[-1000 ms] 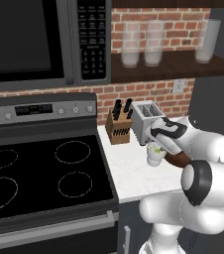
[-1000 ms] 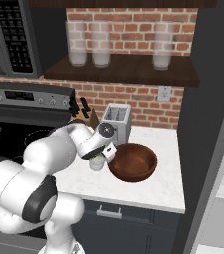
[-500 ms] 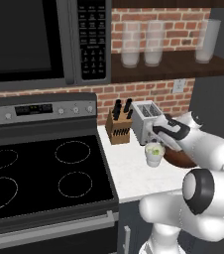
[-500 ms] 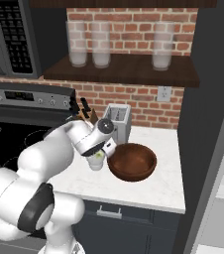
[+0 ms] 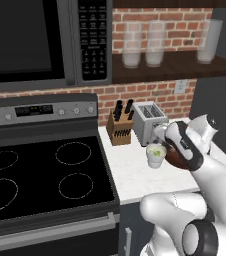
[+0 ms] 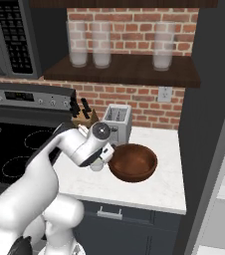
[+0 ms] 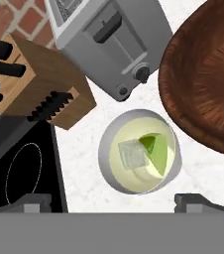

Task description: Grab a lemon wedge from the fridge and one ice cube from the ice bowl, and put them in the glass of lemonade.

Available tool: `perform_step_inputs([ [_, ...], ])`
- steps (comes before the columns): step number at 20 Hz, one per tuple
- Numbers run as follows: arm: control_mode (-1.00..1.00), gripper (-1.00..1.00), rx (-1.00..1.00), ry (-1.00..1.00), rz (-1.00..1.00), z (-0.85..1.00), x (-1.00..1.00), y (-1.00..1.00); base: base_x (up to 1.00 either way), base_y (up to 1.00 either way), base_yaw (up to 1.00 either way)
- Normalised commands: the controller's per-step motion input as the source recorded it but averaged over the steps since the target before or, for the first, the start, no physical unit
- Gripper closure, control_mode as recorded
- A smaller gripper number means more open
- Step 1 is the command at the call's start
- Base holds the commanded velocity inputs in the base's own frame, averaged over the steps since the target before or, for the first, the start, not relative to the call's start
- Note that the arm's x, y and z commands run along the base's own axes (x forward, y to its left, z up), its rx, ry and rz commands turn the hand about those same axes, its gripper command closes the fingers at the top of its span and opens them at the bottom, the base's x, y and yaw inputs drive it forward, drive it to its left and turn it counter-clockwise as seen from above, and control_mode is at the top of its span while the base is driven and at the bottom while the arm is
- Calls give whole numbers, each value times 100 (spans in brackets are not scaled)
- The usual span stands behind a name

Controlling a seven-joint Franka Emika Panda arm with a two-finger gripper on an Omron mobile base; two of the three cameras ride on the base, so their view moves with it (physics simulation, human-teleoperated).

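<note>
**Wedge and ice in the lemonade**

The gripper (image 7: 112, 201) hangs over the glass of lemonade (image 7: 139, 158) with its jaws spread wide and nothing between them. In the pale liquid float the lemon wedge (image 7: 155, 149) and a clear ice cube (image 7: 132, 154) (touching each other). The glass stands on the white counter (image 5: 135, 172), in front of the toaster (image 7: 109, 42) and to the left of the ice bowl (image 6: 133, 162), just beside both.

A home kitchen: stove (image 5: 40, 175), microwave (image 5: 35, 42), toaster (image 5: 147, 120), knife block (image 5: 120, 131), brick backsplash (image 6: 134, 99).
</note>
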Motion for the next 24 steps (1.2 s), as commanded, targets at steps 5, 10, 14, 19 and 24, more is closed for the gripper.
perform_step_inputs([
  [5, -100, -100, -20, -3, 0, 24, -88, 48, 0, 0, 0],
  [10, -100, -100, -34, -17, 0, 72, -52, 79, 0, 0, 0],
  [14, -100, -100, -35, -26, 0, 85, -43, 79, 0, 0, 0],
  [19, -100, -100, -33, -25, 0, 76, -30, 80, 0, 0, 0],
  [24, -100, -100, -34, -8, 0, 29, -9, 92, 0, 0, 0],
])
